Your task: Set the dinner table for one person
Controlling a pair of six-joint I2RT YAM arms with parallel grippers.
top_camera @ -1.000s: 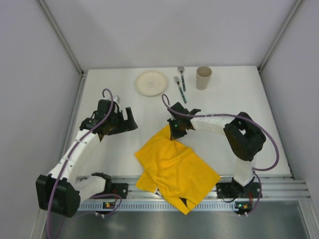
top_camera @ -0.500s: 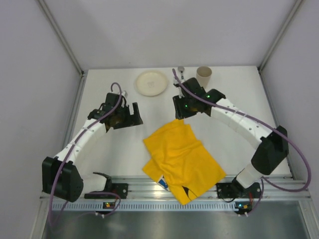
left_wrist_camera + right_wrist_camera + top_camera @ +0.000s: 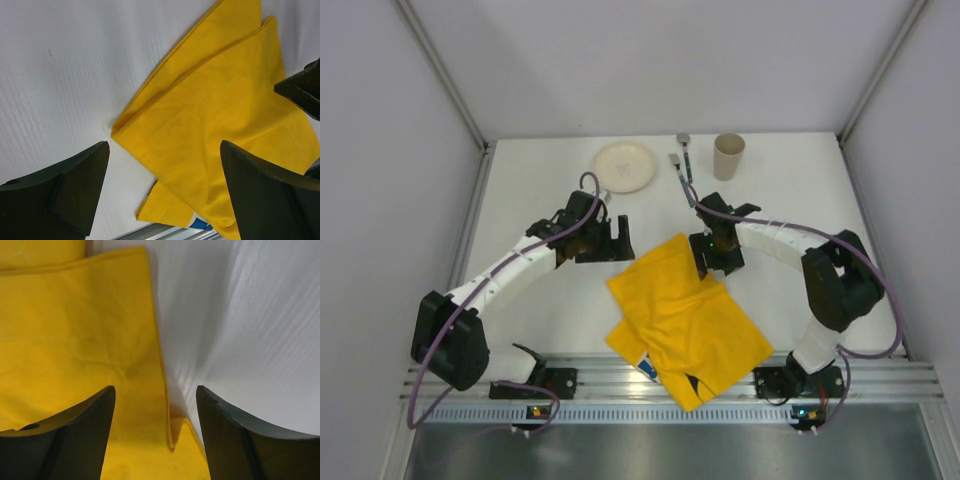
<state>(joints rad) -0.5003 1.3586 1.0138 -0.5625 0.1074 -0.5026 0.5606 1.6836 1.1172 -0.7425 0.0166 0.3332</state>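
Worktop [image 3: 790, 190]: white and matte. It lies under the yellow cloth [image 3: 685, 320] and reaches out past it to the left, right and far sides.
Rail [image 3: 600, 372]: ribbed aluminium along the near edge of the worktop. The cloth's near corner hangs over it.
My left hand [image 3: 608, 243]: just off the cloth's far-left edge and above bare worktop. Its fingers are spread wide and hold nothing. From my left wrist, the cloth's left corner shows between the fingers [image 3: 164, 145].
Plate [image 3: 625, 166]: pale and round, on the worktop well beyond the cloth's far-left side. It sits just past my left hand.
Round-headed utensil [image 3: 684, 141]: well beyond the cloth's far corner, lying roughly front to back.
Second utensil [image 3: 675, 160]: just beside the first, on the side nearer the cloth. I cannot tell what kind it is, and my right arm's purple cable crosses over its handle.
Cloth: folded in layers, with a bit of blue print [image 3: 645, 368] showing at its near edge.
My right hand [image 3: 715, 258]: over the cloth's far-right edge, fingers parted and gripping nothing. From my right wrist, that edge runs up between them [image 3: 155, 388], with cloth to the left and bare worktop to the right.
Cup [image 3: 728, 155]: tan and upright, well beyond the cloth's far-right side. It stands apart from the utensils.
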